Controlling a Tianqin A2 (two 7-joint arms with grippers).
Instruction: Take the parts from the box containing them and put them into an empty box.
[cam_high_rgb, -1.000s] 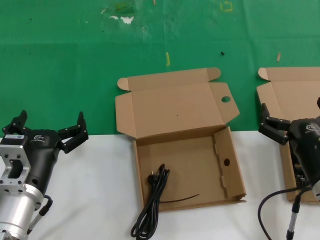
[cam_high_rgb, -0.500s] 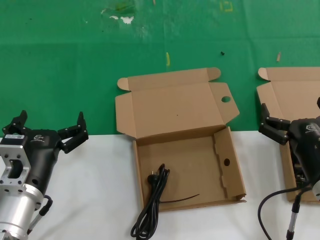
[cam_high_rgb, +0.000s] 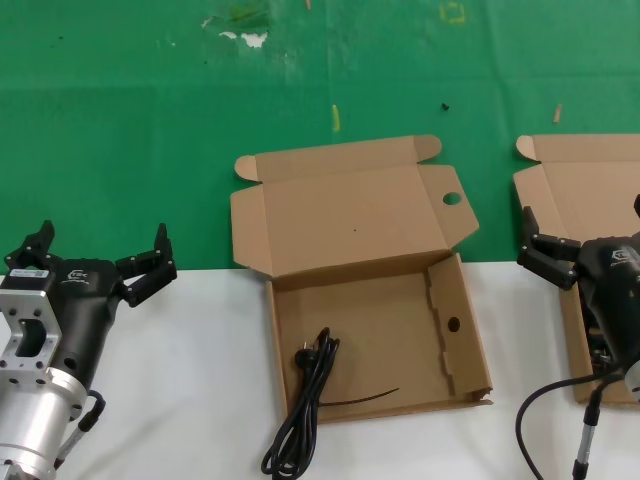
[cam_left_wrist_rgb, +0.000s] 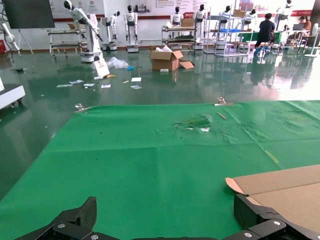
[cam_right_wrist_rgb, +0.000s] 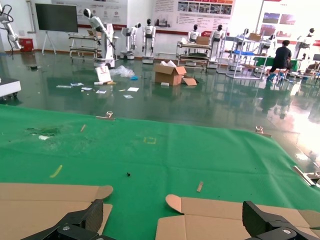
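- Brown cardboard mailer box (cam_high_rgb: 372, 300) in the middle of the white table (cam_high_rgb: 190, 400), lid up, round hole in the lid flap and in the right wall.
- Black power cord bundle (cam_high_rgb: 303, 402) half inside this box, plug (cam_high_rgb: 305, 352) on the floor near the left wall, long loops hanging out over the near edge onto the table.
- Second mailer box (cam_high_rgb: 580, 200) at the right edge, only partly seen; contents mostly hidden behind the right arm.
- Left gripper (cam_high_rgb: 98, 258) at the near left, fingers spread wide, holding nothing.
- Right gripper (cam_high_rgb: 540, 250) over the partly seen box, one finger pair visible; cannot tell how far open, nothing seen in it.
- Probably light, soft and floppy cord; loops likely to slide apart.
- Best hold probably across the middle of the bundle, all strands together, not at the plug.
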